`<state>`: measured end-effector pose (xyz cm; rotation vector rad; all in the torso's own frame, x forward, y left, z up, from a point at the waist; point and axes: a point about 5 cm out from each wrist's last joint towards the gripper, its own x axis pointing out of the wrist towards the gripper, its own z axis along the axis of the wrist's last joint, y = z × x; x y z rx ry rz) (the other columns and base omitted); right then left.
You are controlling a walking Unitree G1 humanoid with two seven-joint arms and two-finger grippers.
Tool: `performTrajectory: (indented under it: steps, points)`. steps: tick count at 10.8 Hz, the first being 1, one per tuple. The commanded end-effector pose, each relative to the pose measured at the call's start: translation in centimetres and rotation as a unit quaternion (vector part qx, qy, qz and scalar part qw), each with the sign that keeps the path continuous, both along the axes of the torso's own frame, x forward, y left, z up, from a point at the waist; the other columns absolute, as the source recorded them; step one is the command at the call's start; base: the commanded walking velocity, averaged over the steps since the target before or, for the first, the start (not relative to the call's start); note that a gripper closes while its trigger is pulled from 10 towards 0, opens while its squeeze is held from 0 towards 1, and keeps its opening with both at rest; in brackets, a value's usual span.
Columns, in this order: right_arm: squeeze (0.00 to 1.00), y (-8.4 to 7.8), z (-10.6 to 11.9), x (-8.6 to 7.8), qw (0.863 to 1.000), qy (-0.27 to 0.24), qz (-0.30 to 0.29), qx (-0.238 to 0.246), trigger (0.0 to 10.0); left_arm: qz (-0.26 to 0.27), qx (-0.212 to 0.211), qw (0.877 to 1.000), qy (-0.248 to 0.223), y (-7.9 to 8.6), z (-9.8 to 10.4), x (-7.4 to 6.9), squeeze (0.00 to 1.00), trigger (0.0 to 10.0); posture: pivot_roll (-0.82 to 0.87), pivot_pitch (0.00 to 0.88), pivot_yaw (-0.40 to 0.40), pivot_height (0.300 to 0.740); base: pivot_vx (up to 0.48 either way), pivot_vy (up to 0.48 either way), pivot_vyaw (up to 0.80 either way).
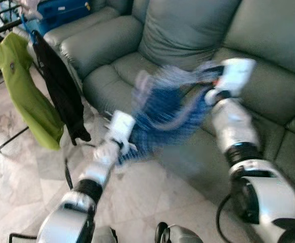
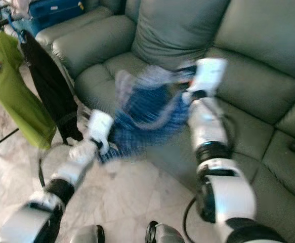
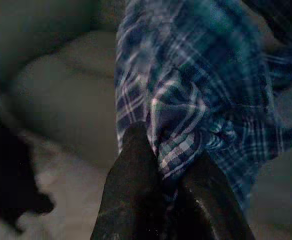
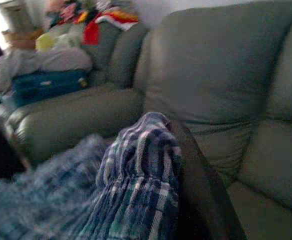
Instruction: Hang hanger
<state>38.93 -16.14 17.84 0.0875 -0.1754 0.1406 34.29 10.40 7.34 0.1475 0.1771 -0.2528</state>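
A blue-and-white plaid cotton shirt [image 1: 162, 114], soft and crumpled, hangs stretched between the two arms over the front edge of a grey-green leather sofa [image 1: 187, 30]. Motion blur smears the fabric in both eye views, so its outline is ragged. No hanger can be made out in the shirt.

The left claw [image 3: 168, 175] is closed on a bunched fold of the plaid shirt: in the left wrist view its two black fingers [image 3: 130, 170] pinch the checked cloth between them, low and near, just off the sofa's front. The right claw [image 4: 186, 165] is higher and farther, near the seat cushion; the shirt's gathered edge drapes over one dark finger [image 4: 196, 175], and whether that claw is clamped or loose cannot be told from the pictures.

The sofa is plump and smooth, with rounded arms and a deep padded back. On the far left a blue flat case [image 1: 61, 10] lies on its seat, with a heap of mixed clothes [image 4: 85, 15] behind it.

To the left stands a black metal drying rack [image 1: 0, 30], carrying a lime-green shirt [image 1: 28, 96] and a black garment [image 1: 61, 86], both hanging limp, side by side, close to the sofa's arm. The floor is pale polished marble tile [image 1: 15, 172]. A black cable [image 1: 223, 210] loops near the right arm.
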Motion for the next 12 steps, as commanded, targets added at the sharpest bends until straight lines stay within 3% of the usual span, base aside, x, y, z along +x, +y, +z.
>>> performTrajectory:
  steps: [1, 2, 3, 4, 5, 6, 7, 8, 9, 10, 11, 12]
  points:
    - [0.0, -0.1, 0.1, -0.3, 1.0, -0.006, 0.011, -0.016, 0.0, 0.054, -0.011, 0.998, 0.0, 1.1, 0.1, 0.4, 0.0, 10.0, -0.06, 0.146, -0.034, 0.74, 0.0, 0.0, 0.0]
    - [0.0, 0.0, -0.5, -0.6, 0.999, 0.001, 0.026, -0.03, 0.0, 0.114, -0.02, 0.993, -0.009, 2.5, 0.7, 1.0, 0.0, 10.0, -0.06, 0.146, -0.034, 0.74, 0.0, 0.0, 0.0]
    - [0.0, 0.5, -1.6, -1.1, 0.997, 0.026, 0.063, -0.028, 0.0, 0.169, -0.059, 0.984, -0.006, 3.8, 1.1, 1.4, 0.0, 10.0, -0.07, 0.153, -0.032, 0.74, 0.0, 0.0, 0.0]
    - [0.0, 3.2, -3.7, -3.0, 0.975, 0.069, 0.21, -0.027, 0.0, 0.195, -0.081, 0.977, -0.001, 4.1, 1.3, 1.6, 0.0, 10.0, -0.07, 0.153, -0.033, 0.74, 0.0, 0.0, 0.0]
    - [0.0, 4.1, -4.6, -3.9, 0.962, 0.086, 0.258, -0.04, 0.0, 0.2, -0.092, 0.975, 0.0, 4.0, 1.4, 1.7, 0.0, 10.0, -0.07, 0.154, -0.036, 0.74, 0.0, 0.0, 0.0]
    - [0.0, 5.5, -6.6, -5.8, 0.933, 0.129, 0.331, -0.06, 0.0, 0.21, -0.121, 0.97, 0.006, 3.6, 1.6, 1.9, 0.0, 10.0, -0.07, 0.155, -0.036, 0.74, 0.0, 0.0, 0.0]
    - [0.0, 6.2, -7.6, -6.6, 0.919, 0.146, 0.358, -0.074, 0.0, 0.211, -0.136, 0.968, 0.007, 3.3, 1.8, 2.0, 0.0, 10.0, -0.07, 0.155, -0.036, 0.74, 0.0, 0.0, 0.0]
    - [0.0, 6.6, -8.3, -7.0, 0.917, 0.154, 0.354, -0.096, 10.0, 0.204, -0.147, 0.968, 0.005, 3.0, 2.0, 2.1, 0.0, 10.0, -0.06, 0.157, -0.036, 0.74, 0.0, 0.0, 0.0]
    - [1.0, 6.2, -8.7, -6.7, 0.93, 0.155, 0.312, -0.12, 10.0, 0.196, -0.152, 0.969, 0.002, 2.9, 2.2, 2.1, 0.0, 10.0, -0.06, 0.157, -0.037, 0.74, 0.0, 0.0, 0.0]
    - [1.0, 5.4, -8.2, -6.2, 0.941, 0.104, 0.247, -0.205, 10.0, 0.188, -0.159, 0.969, -0.005, 2.8, 2.4, 2.2, 0.0, 10.0, -0.06, 0.16, -0.038, 0.74, 0.0, 0.0, 0.0]
    - [1.0, 5.7, -7.2, -6.9, 0.937, 0.044, 0.269, -0.218, 10.0, 0.188, -0.167, 0.968, -0.008, 2.9, 2.6, 2.3, 0.0, 10.0, -0.06, 0.16, -0.037, 0.74, 0.0, 0.0, 0.0]
    - [1.0, 5.6, -6.7, -7.8, 0.939, 0.016, 0.29, -0.185, 10.0, 0.199, -0.176, 0.964, -0.011, 3.3, 2.7, 2.3, 0.0, 10.0, -0.06, 0.163, -0.038, 0.74, 0.0, 0.0, 0.0]
